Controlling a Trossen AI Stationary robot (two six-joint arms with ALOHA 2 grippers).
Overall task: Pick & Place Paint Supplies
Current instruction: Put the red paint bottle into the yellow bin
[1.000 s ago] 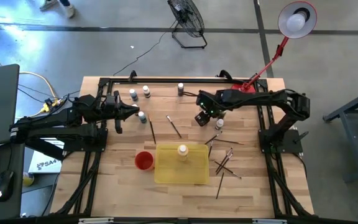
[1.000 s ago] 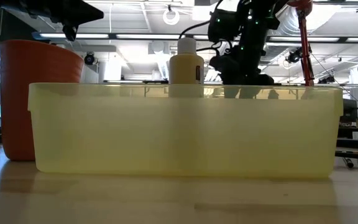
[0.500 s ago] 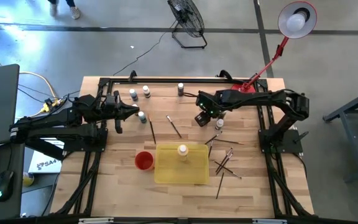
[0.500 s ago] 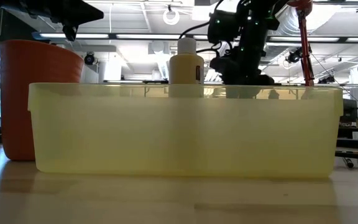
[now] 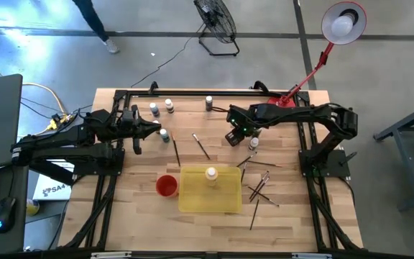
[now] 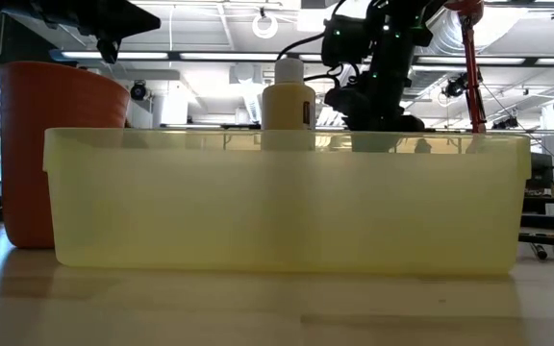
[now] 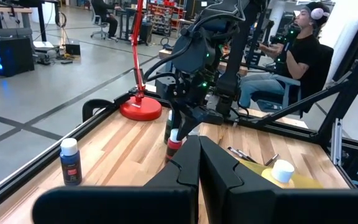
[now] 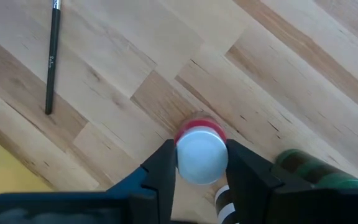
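A small red paint bottle (image 8: pixel 199 132) with a white cap stands upright on the wooden table, and my right gripper (image 5: pixel 233 138) is down over it, shut on its cap. Close beside it stands a green bottle (image 8: pixel 309 169). My left gripper (image 5: pixel 155 128) hangs shut and level above the table's left side, holding nothing, near another bottle (image 5: pixel 164 135). Three more bottles (image 5: pixel 169 106) stand along the far edge. A larger yellowish bottle (image 5: pixel 211 173) stands in the yellow tray (image 5: pixel 225 201). Thin dark brushes (image 5: pixel 201 146) lie on the table. My right gripper pinches the red bottle's white cap (image 8: pixel 183 155) between its two fingers (image 8: pixel 163 171), one on each side. The fingers come steeply from above, pointing down. The bottle stands upright with its base on the table.
A red cup (image 5: pixel 167 185) stands left of the tray. A bundle of brushes (image 5: pixel 261 187) lies right of the tray, another brush (image 5: pixel 176 151) near the cup. A red desk lamp (image 5: pixel 287 99) stands at the far right corner. People show beyond the table.
My right gripper has stayed in place over the red bottle while its fingers have drawn in around the cap. The bottle has not moved.
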